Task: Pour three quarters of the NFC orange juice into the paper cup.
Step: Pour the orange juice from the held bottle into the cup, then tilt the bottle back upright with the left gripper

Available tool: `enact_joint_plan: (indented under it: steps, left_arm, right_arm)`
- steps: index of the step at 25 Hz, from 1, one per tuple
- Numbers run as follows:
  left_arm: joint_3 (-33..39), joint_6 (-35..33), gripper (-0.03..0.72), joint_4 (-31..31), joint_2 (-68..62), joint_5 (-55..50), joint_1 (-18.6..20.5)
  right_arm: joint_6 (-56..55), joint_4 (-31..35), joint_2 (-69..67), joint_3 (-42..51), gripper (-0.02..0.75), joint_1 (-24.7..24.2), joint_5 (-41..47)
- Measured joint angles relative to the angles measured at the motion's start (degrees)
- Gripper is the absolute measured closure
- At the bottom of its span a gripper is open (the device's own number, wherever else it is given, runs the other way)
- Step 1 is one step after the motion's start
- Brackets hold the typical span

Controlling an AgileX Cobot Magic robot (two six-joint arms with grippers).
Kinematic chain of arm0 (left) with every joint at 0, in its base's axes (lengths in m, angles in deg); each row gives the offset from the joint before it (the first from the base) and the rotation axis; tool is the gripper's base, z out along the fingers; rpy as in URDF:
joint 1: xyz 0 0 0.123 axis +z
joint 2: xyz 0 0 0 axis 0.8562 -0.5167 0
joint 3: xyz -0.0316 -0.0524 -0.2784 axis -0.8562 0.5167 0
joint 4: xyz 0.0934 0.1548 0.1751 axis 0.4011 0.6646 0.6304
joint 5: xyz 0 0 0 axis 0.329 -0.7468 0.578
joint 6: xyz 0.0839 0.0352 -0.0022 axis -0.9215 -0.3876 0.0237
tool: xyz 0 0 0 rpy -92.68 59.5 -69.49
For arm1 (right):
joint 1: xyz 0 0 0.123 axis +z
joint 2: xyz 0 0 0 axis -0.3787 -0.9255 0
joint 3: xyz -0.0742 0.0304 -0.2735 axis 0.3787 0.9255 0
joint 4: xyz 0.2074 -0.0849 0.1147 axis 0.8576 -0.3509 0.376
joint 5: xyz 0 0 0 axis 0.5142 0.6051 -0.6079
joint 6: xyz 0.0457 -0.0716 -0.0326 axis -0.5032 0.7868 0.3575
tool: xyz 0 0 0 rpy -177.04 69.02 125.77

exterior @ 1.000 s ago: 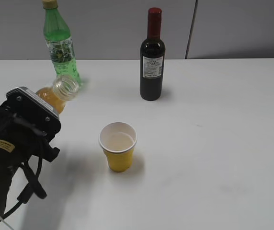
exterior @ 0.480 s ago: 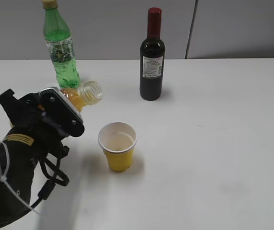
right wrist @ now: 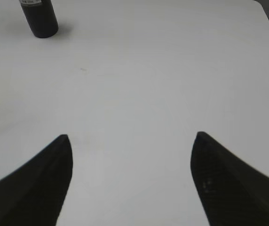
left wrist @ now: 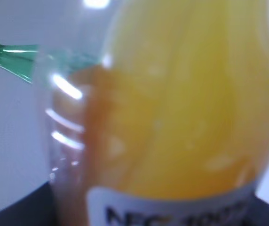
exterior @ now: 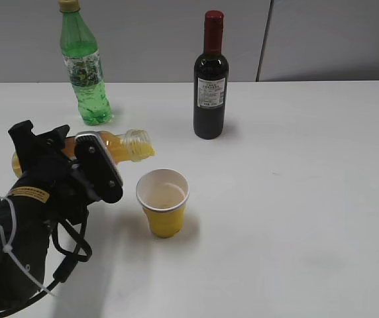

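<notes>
NFC orange juice [exterior: 120, 144]: clamped in left gripper [exterior: 77, 169], lying near horizontal, uncapped mouth projecting right of the claw, above and just left of paper cup [exterior: 163, 202]. Juice reaching the neck; no stream visible.

Judged step: start of pour. Advance mouth over cup centre before tipping further. Tilt slowly; stop with roughly a quarter left.

Right gripper [right wrist: 130, 141]: spread apart, holding nothing, over bare white table [exterior: 309, 199].

Beyond the left claw: green bottle [exterior: 83, 65]; farther right, wine bottle [exterior: 210, 79]. Grey wall behind.
</notes>
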Motion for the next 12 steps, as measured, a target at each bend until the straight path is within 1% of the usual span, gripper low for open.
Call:
enact_joint_plan:
  steps: [12]
  left_arm:
    - [0.00,-4.88,0.223,-0.15,0.00,0.00,0.00]
  right_arm:
    - [0.00,0.00,0.00,0.00,0.146,0.00,0.00]
